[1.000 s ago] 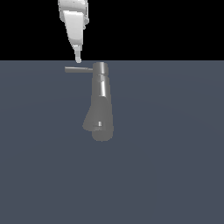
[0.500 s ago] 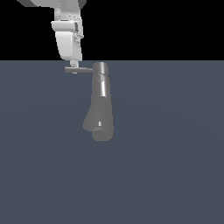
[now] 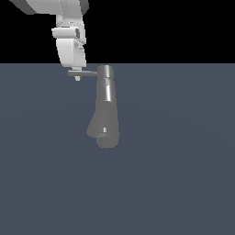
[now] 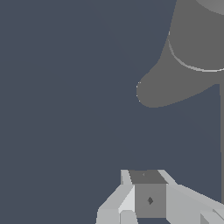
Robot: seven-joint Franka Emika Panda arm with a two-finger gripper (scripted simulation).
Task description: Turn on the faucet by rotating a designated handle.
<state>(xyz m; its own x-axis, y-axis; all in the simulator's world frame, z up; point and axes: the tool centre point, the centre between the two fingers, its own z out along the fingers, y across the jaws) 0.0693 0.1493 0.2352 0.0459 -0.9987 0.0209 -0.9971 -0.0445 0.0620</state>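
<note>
While the faucet [image 3: 105,110] stands on the slate-grey tabletop [image 3: 183,183] around its middle, well away from the near edge, the white pincer [image 3: 77,77] hangs straight down over the free end of the handle [image 3: 83,72]. That handle is a thin grey rod projecting level from the narrow cap toward the exterior view's left. One pale fingertip shows just below the rod at its outer end, touching it or very nearly so; the exterior view does not settle which.

Pincer state: cannot be told. The exterior view shows the fingers edge-on as one narrow block, and the wrist view shows only finger bases and a dark pad, with no readable gap. Whether the rod sits between the fingers or beside them is equally unclear.

Step in hand, as judged: bearing on the handle tip to swing it about the cap.

Recommendations:
- Keep contact at the outer end of the rod, where leverage is greatest.
- Push along an arc centred on the cap, not in a straight line, so the finger does not slide off the tip.
- Hold height steady; the rod is slim and a finger riding up or down would lose it.
- Stay clear of the thick body.

Containers: none in view. Wrist view shows the faucet's upper body with its spout, and the gripper fingers, over bare tabletop.
</note>
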